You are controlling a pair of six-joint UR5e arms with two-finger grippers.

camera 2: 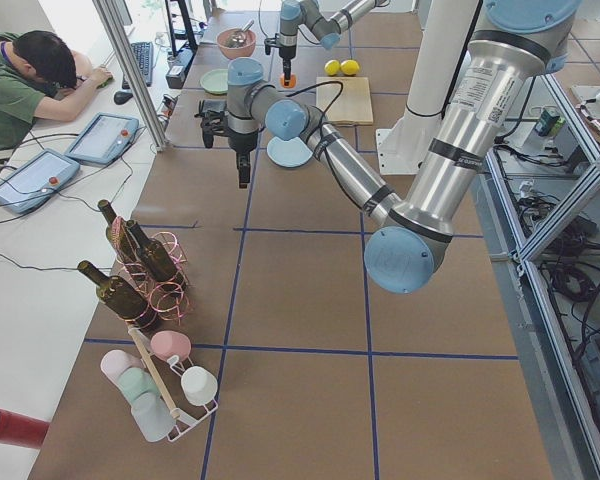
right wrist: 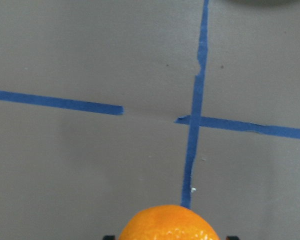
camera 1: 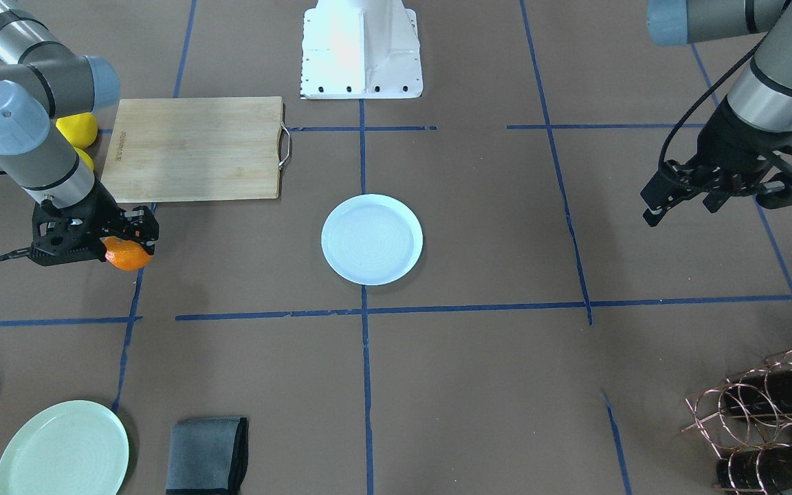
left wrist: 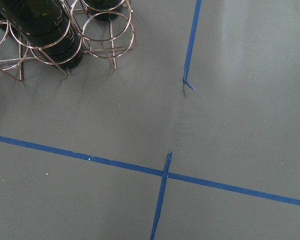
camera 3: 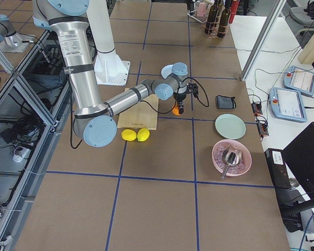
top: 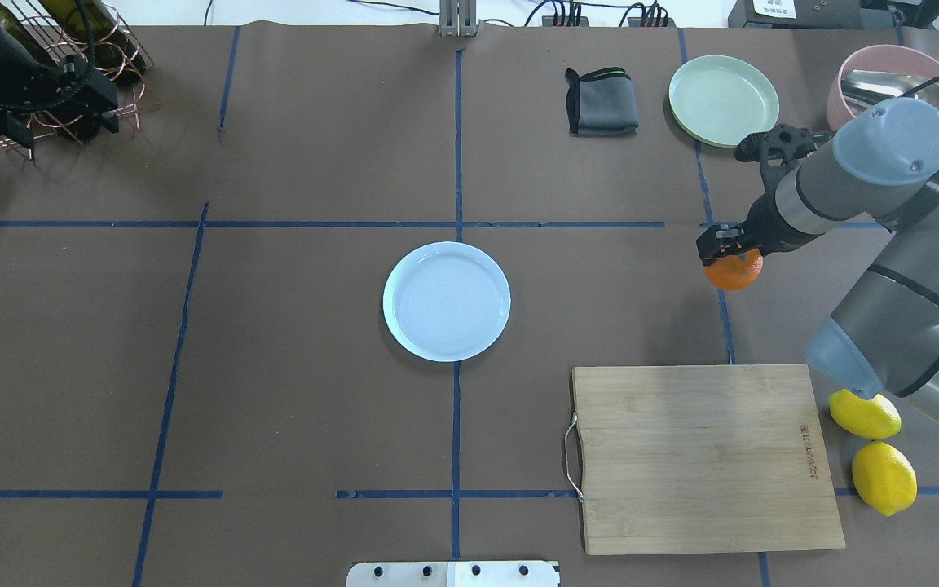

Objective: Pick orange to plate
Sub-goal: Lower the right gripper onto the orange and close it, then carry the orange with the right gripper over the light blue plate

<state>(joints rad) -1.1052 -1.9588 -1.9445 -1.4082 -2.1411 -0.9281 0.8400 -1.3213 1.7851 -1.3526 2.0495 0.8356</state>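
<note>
The right pincer (top: 729, 247) is clamped on the small, round, bright orange citrus fruit (top: 734, 272), which sits just under its fingers. The plain round white plate (top: 447, 301) lies well off sideways, toward the table's middle. The left pincer (camera 1: 679, 212) is empty with its jaws apart, and hangs farther still, beyond the plate.
</note>
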